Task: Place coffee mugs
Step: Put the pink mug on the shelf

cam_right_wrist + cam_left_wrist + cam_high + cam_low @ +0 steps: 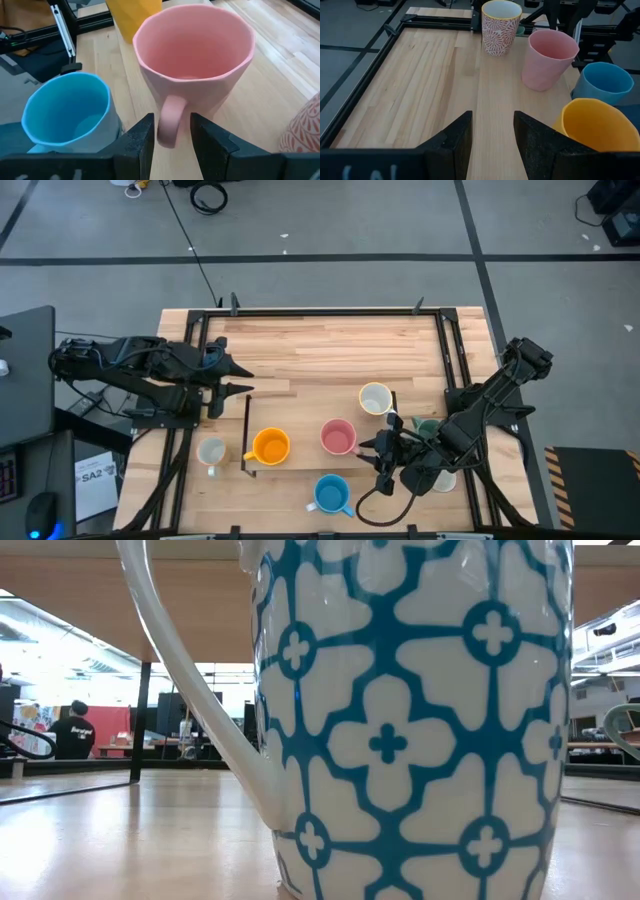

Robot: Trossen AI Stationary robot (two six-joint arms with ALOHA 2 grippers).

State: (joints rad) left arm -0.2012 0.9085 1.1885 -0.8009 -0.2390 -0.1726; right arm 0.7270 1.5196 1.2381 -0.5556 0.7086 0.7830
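Note:
A pink mug (195, 65) stands upright on the wooden table (320, 355), its handle (170, 122) toward my right gripper (171, 119). That gripper is open, with one finger on either side of the handle and a thin gap showing on both sides. Around the pink mug (338, 437) stand an orange mug (270, 446), a blue mug (330, 495) and a cream mug with a red pattern (375, 398). A white mug (211, 451) stands at the left. My left gripper (248, 379) waits open above the table's left part.
A dark green mug (425, 425) and a white one (443, 480) are partly hidden under my right arm. A white mug with a blue pattern (400, 720) fills the low view. Black rails (247, 435) frame the table. Bare wood lies at the far middle.

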